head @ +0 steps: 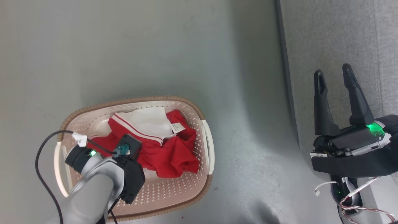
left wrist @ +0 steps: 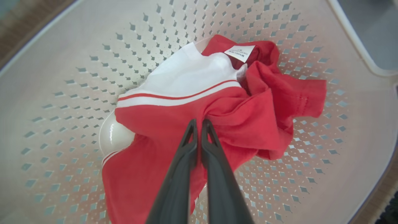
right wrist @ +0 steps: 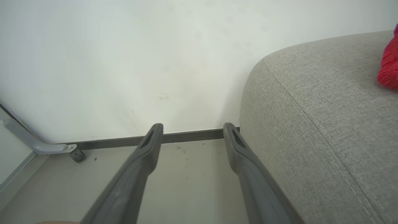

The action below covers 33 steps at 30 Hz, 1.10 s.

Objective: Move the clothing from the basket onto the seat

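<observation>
Item one, your left claw (left wrist: 199,123): two long dark fingers pressed together, tips sunk in a pinch of red cloth whose folds draw in toward them, so count it as gripping. Item two, the clothing (left wrist: 264,118): soft red sports fabric with a white panel and thin red-and-white trim, crumpled in one heap under and ahead of that claw; its white care label (left wrist: 239,53) lies beyond the tips, to their right. Item three, the cream-white perforated plastic basket with the woven brown rim (head: 149,100): it surrounds the left claw and holds the whole heap, standing on the grey floor (head: 155,46). Item four, your right claw (head: 332,73): fingers spread wide, holding nothing, hanging beside the large grey upholstered seat (right wrist: 326,109), whose rounded corner sits just right of its right finger; presumably it waits there clear of the lift path. A red textured scrap (right wrist: 388,62) lies on that seat well beyond the right claw; what it is you cannot tell. Judged stage: grasp made, lift and carry to the seat not yet done.
</observation>
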### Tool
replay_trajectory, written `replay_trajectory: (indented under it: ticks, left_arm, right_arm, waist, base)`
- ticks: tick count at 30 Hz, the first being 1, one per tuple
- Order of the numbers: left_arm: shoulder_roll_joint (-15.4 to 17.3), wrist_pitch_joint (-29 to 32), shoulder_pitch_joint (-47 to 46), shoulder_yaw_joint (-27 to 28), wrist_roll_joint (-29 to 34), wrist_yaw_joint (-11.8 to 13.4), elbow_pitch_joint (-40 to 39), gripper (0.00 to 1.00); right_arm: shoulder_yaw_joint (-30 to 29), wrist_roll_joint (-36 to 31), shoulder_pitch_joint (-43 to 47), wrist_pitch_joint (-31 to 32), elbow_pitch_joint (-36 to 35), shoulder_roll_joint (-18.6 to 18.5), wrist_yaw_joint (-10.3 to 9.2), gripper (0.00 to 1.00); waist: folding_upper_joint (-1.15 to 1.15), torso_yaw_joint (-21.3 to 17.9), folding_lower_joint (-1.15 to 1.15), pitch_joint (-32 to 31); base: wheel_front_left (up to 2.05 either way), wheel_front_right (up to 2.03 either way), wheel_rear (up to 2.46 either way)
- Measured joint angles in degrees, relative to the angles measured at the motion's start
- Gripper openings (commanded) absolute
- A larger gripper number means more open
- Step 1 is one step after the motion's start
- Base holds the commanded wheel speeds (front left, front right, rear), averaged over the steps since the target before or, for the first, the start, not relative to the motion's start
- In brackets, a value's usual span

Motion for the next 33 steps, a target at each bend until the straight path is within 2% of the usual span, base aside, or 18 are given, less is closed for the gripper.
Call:
replay_trajectory:
  ticks: [14,33]
  left_arm:
    - [0.32,-7.46,5.73,2.27,-7.00,-0.02,-1.89,0.00]
    - [0.14,-9.83,14.05,4.12,-15.16,-0.02,-11.41,0.00]
  right_arm:
    - [-0.81,0.57,0.33,0.00,4.48,-0.11,1.00,1.00]
    - [-1.70,2.57,5.43,0.00,8.26,-1.80,1.75,1.00]
  waist:
    - [0.00,1.24,0.00,-10.05]
    - [0.00,3.31,0.00,-23.43]
  base:
    - [0.00,0.00,0.00]
    - [0.00,0.00,0.00]
